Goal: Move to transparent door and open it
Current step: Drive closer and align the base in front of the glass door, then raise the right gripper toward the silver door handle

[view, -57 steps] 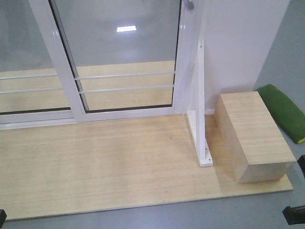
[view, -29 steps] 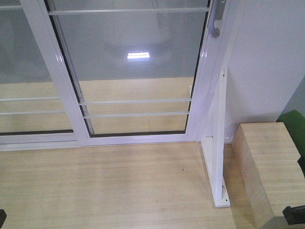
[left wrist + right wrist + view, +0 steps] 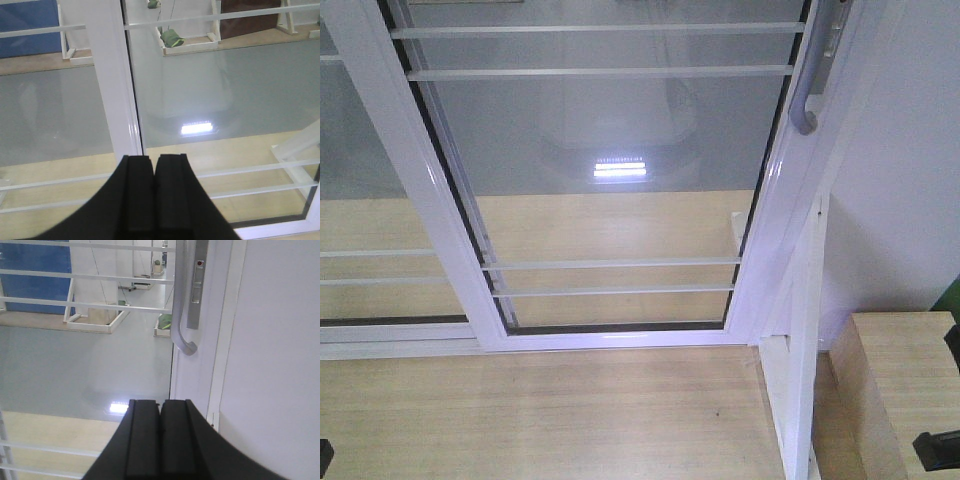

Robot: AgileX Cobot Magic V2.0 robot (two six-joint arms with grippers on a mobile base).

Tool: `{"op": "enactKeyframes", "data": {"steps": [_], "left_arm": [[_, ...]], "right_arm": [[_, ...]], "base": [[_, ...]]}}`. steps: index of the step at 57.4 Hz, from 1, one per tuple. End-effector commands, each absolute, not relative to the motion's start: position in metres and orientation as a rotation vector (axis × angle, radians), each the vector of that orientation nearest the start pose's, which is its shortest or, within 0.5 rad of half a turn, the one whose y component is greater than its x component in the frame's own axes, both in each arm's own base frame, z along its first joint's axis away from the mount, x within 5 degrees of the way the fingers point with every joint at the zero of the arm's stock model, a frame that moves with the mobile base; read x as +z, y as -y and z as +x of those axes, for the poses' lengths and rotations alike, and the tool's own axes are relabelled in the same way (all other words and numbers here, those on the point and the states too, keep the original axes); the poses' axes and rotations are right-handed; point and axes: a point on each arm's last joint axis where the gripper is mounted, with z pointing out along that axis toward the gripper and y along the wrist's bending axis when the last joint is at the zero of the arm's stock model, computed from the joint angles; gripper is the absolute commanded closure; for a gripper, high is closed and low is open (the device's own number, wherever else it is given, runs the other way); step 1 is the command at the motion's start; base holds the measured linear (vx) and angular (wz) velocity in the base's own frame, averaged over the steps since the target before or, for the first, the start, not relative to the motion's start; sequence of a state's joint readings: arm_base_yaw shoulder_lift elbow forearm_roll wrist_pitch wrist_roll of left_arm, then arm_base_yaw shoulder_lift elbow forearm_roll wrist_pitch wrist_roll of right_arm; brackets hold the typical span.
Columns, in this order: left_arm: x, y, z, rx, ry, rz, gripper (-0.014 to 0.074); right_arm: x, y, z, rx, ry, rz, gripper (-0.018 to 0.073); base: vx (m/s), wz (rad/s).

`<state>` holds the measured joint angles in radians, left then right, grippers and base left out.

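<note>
The door (image 3: 610, 130) fills the front view, close ahead and a little to the right. Its handle (image 3: 180, 305) is on the right-hand stile, which stands against the white jamb beside the wall (image 3: 910, 180), so the door looks shut and would have to slide left, over the plain panel (image 3: 360, 200) that overlaps it. The right hand (image 3: 160, 405) has its fingers pressed together and holds nothing. It sits below the handle and slightly to its left, apart from it, and the curved lower end of the pull hangs above the fingertips. That lines it up well: the right arm is on the handle's side, and a short rise and reach should bring it to the pull. The fingers would probably need to part first to hook or grip it. The left hand (image 3: 154, 162) is also pressed together and empty. It points at the meeting stiles well away from the handle, so it likely serves only as a spare view. The brace (image 3: 800, 380) and wooden box (image 3: 910, 390) crowd the floor on the right, which limits how far the base can shift that way.
</note>
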<state>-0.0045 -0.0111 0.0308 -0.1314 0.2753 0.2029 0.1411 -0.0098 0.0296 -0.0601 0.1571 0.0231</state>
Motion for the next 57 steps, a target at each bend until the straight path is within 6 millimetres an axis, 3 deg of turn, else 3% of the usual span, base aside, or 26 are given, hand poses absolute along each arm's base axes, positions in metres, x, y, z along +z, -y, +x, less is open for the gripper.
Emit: {"op": "enactKeyframes", "data": {"steps": [1, 57], "left_arm": [[0.1835, 0.0030, 0.0555, 0.020, -1.693, 0.086, 0.0602], [0.1797, 0.0028, 0.0555, 0.023, -1.740, 0.082, 0.0602]], "right_arm": [[0.1968, -0.0072, 0.0557, 0.064, -1.559, -0.143, 0.0559], [0.1946, -0.0087, 0.0577, 0.079, -1.594, -0.163, 0.0559]], "base": [[0.22, 0.02], [0.07, 0.01]]}}
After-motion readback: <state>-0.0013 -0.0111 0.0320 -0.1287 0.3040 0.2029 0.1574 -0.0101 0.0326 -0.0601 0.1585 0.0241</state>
